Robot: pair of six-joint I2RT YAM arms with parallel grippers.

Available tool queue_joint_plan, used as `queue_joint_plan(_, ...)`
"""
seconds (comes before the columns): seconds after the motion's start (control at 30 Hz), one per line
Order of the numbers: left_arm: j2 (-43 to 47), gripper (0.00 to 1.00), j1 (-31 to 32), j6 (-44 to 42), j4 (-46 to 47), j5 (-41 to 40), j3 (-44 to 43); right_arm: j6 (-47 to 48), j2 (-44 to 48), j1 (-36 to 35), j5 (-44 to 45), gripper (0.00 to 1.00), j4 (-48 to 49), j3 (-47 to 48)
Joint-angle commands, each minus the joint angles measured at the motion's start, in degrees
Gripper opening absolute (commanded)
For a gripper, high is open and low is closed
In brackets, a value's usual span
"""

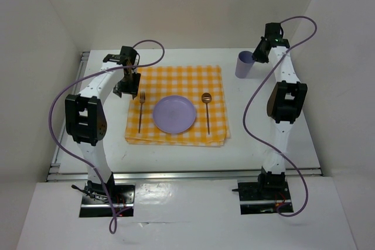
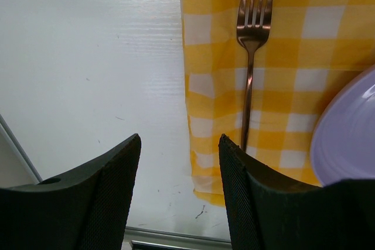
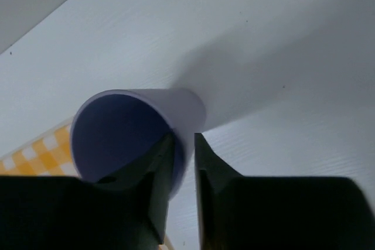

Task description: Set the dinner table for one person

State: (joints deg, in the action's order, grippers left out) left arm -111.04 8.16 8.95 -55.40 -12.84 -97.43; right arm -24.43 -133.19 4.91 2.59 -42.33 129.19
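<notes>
Polished metal, matt cloth, smooth white top

The dinner table is a smooth white sheet with a faint ribbed sheen, edged by silver metal rails. At the centre of the frame, the yellow-and-white checked cloth looks woven and matt. The fork and spoon are coppery polished metal with bright glints. The lilac plate has a soft gloss. The lilac cup, upper right in the top view, looks like matt plastic. On the left gripper, the pads are black, matt and finely cross-hatched.
</notes>
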Motion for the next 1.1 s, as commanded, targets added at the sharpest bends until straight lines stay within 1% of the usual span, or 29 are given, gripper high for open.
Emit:
queue_joint_plan(0.0,2.4,0.63,-0.6,-0.7,0.1,-0.6,0.1,0.3,2.8,-0.2,-0.1,0.24,1.5,-1.2)
queue_joint_plan(0.03,2.4,0.63,-0.6,-0.7,0.1,-0.6,0.1,0.3,2.8,-0.2,-0.1,0.08,1.0,-1.2)
queue_joint_plan(0.1,2.4,0.63,-0.6,-0.7,0.1,-0.6,0.1,0.8,3.3,-0.2,-0.1,0.0,0.5,-1.2)
queue_joint_plan(0.23,2.4,0.63,-0.6,-0.7,0.1,-0.1,0.1,2.0,3.8,-0.2,0.4,0.0,0.0,-1.7)
queue_joint_plan(0.3,2.4,0.63,-0.6,-0.7,0.1,-0.1,0.1,3.3,3.8,-0.2,1.0,0.0,-1.5,0.2)
queue_joint_plan(0.37,2.4,0.63,-0.6,-0.7,0.1,-0.1,0.1,4.3,6.0,-1.6,2.2,0.0,-2.8,1.4)
queue_joint_plan(0.43,2.4,0.63,-0.6,-1.2,0.1,-0.1,0.1,7.1,8.0,-5.2,4.0,0.0,-2.8,2.5)
queue_joint_plan(0.47,2.4,0.63,-0.6,-1.2,0.1,-0.1,0.1,8.6,9.9,-8.2,6.9,0.0,-2.8,2.5)
queue_joint_plan(0.53,2.4,0.63,-0.6,-1.2,0.1,-0.1,0.1,9.1,11.3,-10.2,8.7,0.0,-2.8,3.0)
queue_joint_plan(0.67,1.8,0.63,-0.6,-1.2,-0.4,0.5,-0.4,9.1,13.5,-11.3,9.4,0.0,-3.4,0.8)
queue_joint_plan(0.77,1.8,0.63,-0.6,-1.2,-0.4,0.5,-0.4,9.1,14.0,-11.8,8.0,0.0,-4.0,0.8)
queue_joint_plan(0.87,1.8,0.63,-0.6,-1.2,-0.4,0.5,-0.4,9.1,14.5,-15.0,7.3,0.0,-5.2,1.4)
queue_joint_plan(0.93,1.8,0.63,-0.6,-1.2,-0.4,1.1,-0.4,9.7,14.5,-18.5,9.4,0.0,-6.4,2.0)
queue_joint_plan(1.07,1.8,0.63,-0.6,-1.2,-0.4,1.1,-0.4,9.1,11.4,-20.7,7.4,0.0,-11.0,5.2)
